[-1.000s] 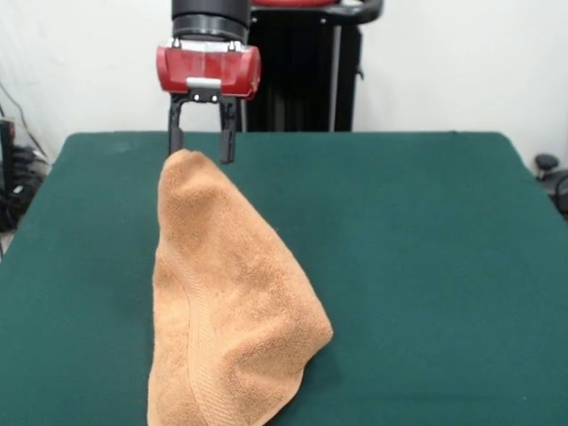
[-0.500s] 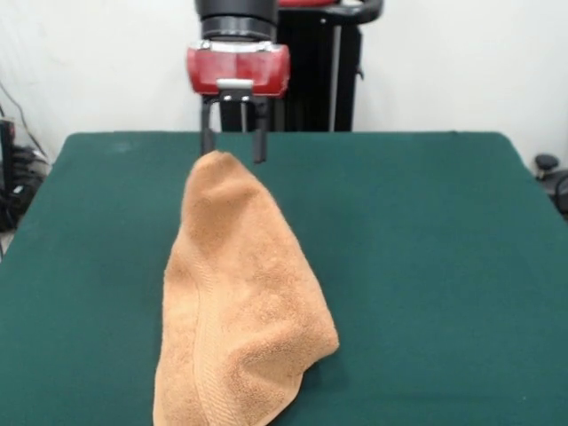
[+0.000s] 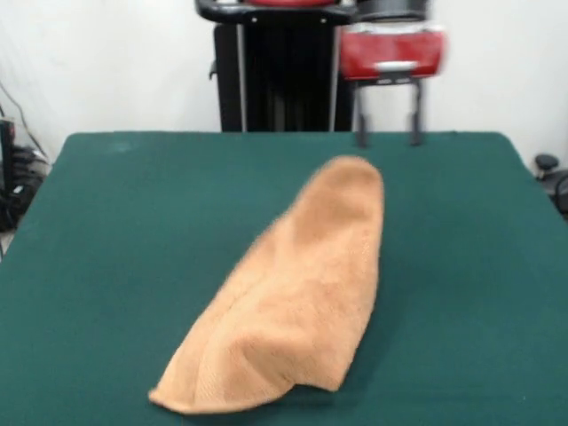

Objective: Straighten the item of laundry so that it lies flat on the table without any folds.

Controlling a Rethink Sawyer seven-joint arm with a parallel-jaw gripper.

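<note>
A plain white wall backs dark cables at left.

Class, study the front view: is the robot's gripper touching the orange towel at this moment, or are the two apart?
Apart. In the front view the gripper hangs open above the far table, and green cloth shows between its fingertips and the towel.

You see an orange-tan towel with a faint woven band near its lower edge, on a plain dark green table. Your gripper is red-bodied with black fingers.
</note>
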